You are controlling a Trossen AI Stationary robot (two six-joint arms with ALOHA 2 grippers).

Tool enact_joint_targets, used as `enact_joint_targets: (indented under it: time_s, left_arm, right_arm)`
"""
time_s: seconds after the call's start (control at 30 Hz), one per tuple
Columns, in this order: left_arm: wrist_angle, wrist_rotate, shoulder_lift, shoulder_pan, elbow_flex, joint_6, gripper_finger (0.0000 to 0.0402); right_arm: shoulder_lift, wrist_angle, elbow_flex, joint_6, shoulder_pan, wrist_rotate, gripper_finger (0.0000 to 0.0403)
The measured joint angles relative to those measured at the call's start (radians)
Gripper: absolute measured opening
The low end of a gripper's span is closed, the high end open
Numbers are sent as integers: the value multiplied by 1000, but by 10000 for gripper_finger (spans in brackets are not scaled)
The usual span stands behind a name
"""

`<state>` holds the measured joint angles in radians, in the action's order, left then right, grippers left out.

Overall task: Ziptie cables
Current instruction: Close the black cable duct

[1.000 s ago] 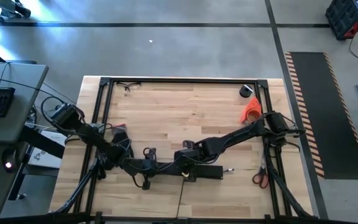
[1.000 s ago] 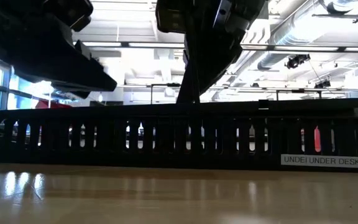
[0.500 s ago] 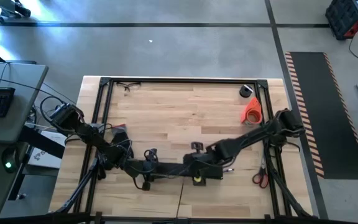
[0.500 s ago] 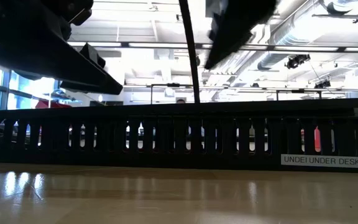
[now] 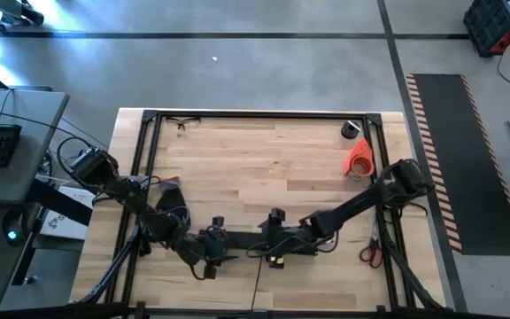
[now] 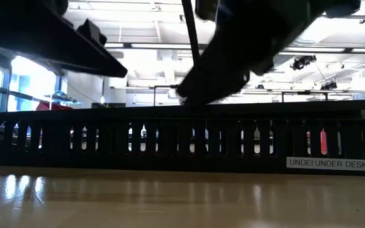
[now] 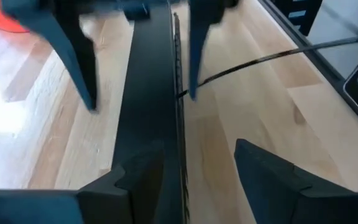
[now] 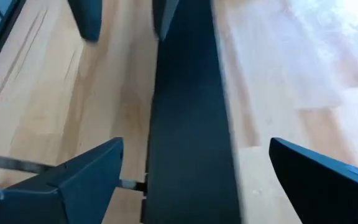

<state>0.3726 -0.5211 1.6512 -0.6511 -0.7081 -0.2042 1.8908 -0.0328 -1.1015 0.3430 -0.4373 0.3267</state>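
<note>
A long black slotted channel bar (image 5: 242, 242) lies flat on the table near its front edge and fills the low view (image 6: 182, 142). My left gripper (image 5: 224, 246) is open at the bar's left part, its fingers (image 7: 138, 180) on either side of the bar (image 7: 154, 93). My right gripper (image 5: 262, 244) is open and faces it from the right, straddling the bar (image 8: 191, 124). A thin dark cord (image 7: 260, 59) runs off from the bar toward the near edge (image 5: 257, 283). No purple, whitish or brown wires show plainly.
Black frame rails (image 5: 264, 113) edge the table. An orange roll (image 5: 359, 158) and a small black item (image 5: 351, 129) lie far right, red-handled scissors (image 5: 370, 253) near right, and a thin dark tangle (image 5: 182, 122) lies at the far left corner.
My right gripper has barely moved and is still over the bar, close to my left gripper. The bar has stayed where it was.
</note>
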Motion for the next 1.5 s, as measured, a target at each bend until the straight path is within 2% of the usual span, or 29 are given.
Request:
enact_joint_targets:
  time_s: [0.13, 0.3, 0.6, 0.8, 0.93, 1.13, 1.3, 1.5]
  left_arm:
    - [-61, -15, 0, 0, -41, 0, 177]
    - [-61, -14, 0, 17, -48, -1, 177]
    - [-61, 78, 0, 104, -47, -27, 175]
    - [-28, 166, 0, 134, -47, -31, 148]
    - [9, 236, 14, 150, -47, -30, 116]
    - [104, 312, 104, 183, -47, -44, 56]
    - [140, 294, 167, 193, -48, -58, 12]
    - [175, 321, 213, 193, -50, -102, 2]
  right_arm:
    - [50, -47, -2, -9, 1, -28, 385]
    - [77, -12, -9, -3, 1, -27, 361]
    - [93, 0, -10, -3, 1, -43, 255]
    - [93, -1, -10, -4, 1, -43, 199]
    - [93, -1, -10, -8, 1, -46, 201]
    - [93, -1, -10, -7, 1, -46, 217]
    - [93, 4, -10, -13, 1, -46, 209]
    - [93, 7, -10, -18, 0, -48, 220]
